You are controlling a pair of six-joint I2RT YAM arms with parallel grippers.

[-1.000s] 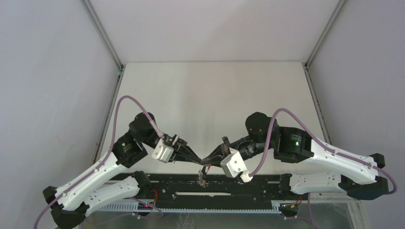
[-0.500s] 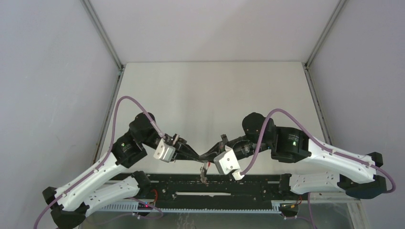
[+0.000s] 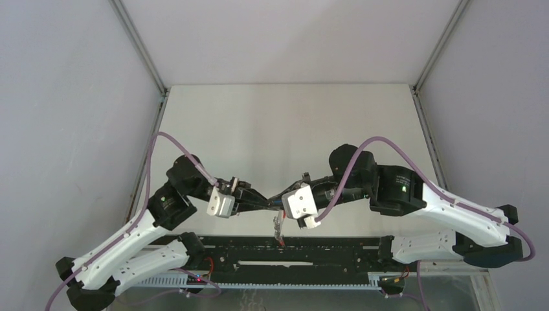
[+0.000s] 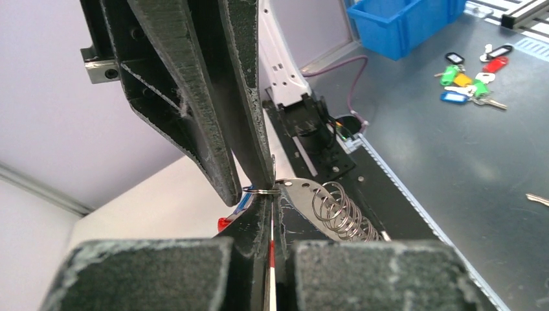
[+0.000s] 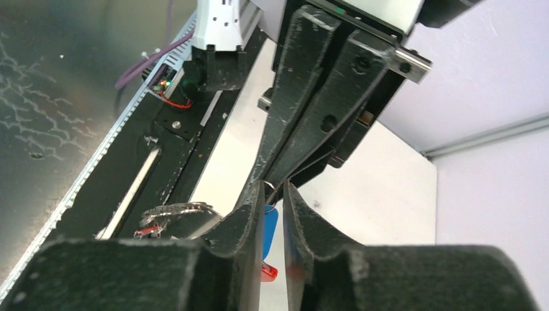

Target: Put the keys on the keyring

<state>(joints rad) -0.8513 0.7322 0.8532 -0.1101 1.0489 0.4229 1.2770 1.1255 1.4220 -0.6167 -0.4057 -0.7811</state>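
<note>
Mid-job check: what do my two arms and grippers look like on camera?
The left arm and right arm have white links and black joints, with a purple cable looping along each and a small green light on each. A white block sits at each wrist. The left gripper and right gripper have black tapered fingers, edges scuffed grey.

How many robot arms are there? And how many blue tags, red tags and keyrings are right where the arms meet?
Robot arms: 2 (left arm, right arm)
Blue tag: 1
Red tag: 1
Keyring: 1
Total: 5
</note>
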